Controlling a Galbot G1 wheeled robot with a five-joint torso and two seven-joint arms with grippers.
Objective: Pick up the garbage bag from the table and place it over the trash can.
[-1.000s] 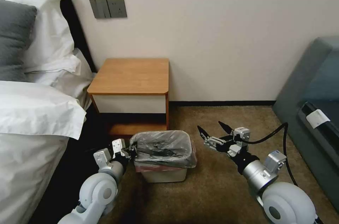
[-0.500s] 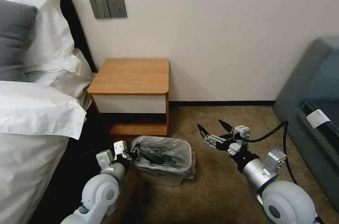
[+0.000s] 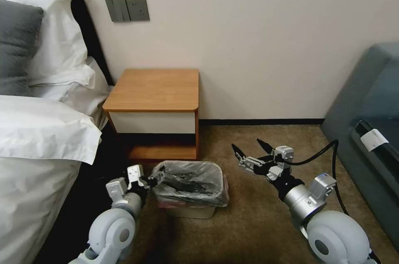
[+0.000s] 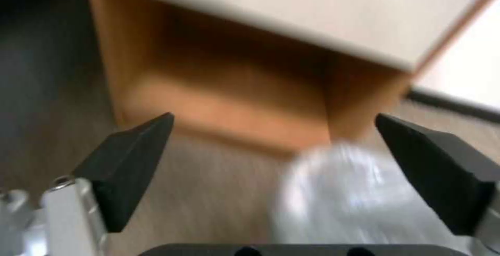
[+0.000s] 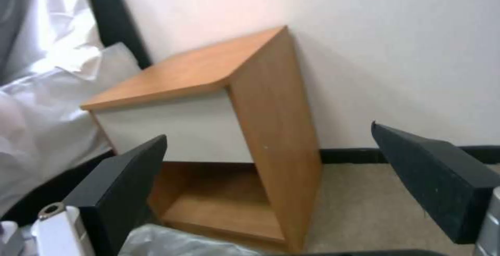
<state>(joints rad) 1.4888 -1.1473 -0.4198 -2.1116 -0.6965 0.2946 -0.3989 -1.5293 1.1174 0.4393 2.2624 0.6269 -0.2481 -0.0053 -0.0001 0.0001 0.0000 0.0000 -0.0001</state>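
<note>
**Bag lines the bin on the carpet, both hands spread wide**

A bed with white linen fills the robot's left side, and a grey sofa stands at its right. Between them, against the wall, stands the nightstand, its wooden top bare. On the brown carpet just in front of it sits the trash can. The garbage bag is draped over the can's rim, with grey film hanging down the sides and a pinkish edge low on the front. The left hand is at the bag's left edge with its fingers set wide apart, gripping nothing. The right hand hovers right of the can, well apart from it, also wide and empty.
</note>
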